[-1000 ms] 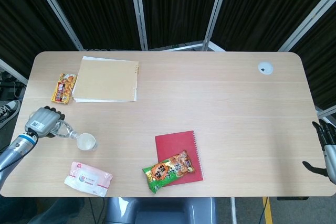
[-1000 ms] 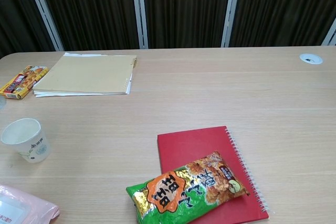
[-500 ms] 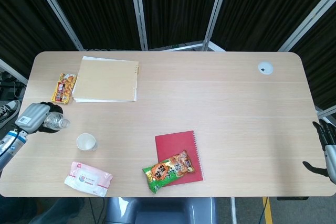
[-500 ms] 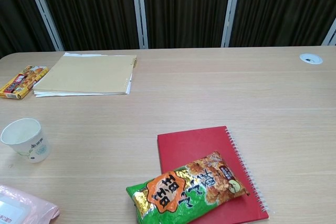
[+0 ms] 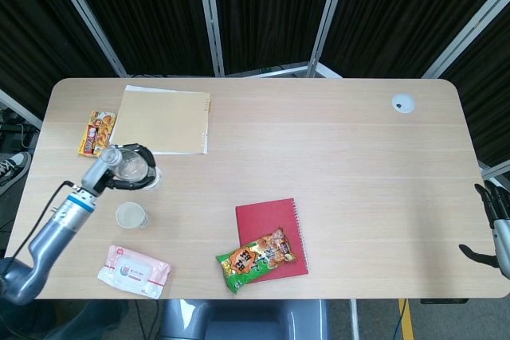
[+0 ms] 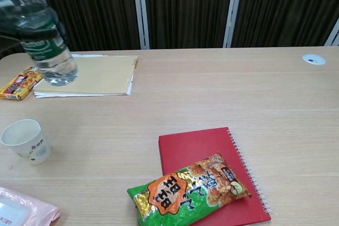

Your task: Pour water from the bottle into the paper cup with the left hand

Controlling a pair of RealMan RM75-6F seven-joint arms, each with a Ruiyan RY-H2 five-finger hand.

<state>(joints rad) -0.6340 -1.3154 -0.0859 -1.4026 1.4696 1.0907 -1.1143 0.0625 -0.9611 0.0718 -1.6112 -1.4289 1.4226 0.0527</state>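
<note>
My left hand (image 5: pixel 106 171) grips a clear water bottle (image 5: pixel 129 166) with a green label, held roughly upright above the table. In the chest view the bottle (image 6: pixel 46 43) hangs at the top left, with a dark finger (image 6: pixel 21 34) across its label. The white paper cup (image 5: pixel 131 215) stands upright on the table just nearer than the bottle and apart from it; in the chest view the cup (image 6: pixel 25 140) sits at the left edge. My right hand (image 5: pixel 495 216) hangs past the table's right edge, fingers apart and holding nothing.
A tan notebook (image 5: pixel 162 121) and a snack box (image 5: pixel 96 134) lie behind the bottle. A pink wipes pack (image 5: pixel 134 271) lies near the front edge. A green snack bag (image 5: pixel 256 259) rests on a red notebook (image 5: pixel 271 228). A cable grommet (image 5: pixel 402 103) sits far right.
My left hand has carried the bottle from the table's left edge up and to the right, turning it upright; the bottle now shows in the chest view. The cup and right hand stay put.
</note>
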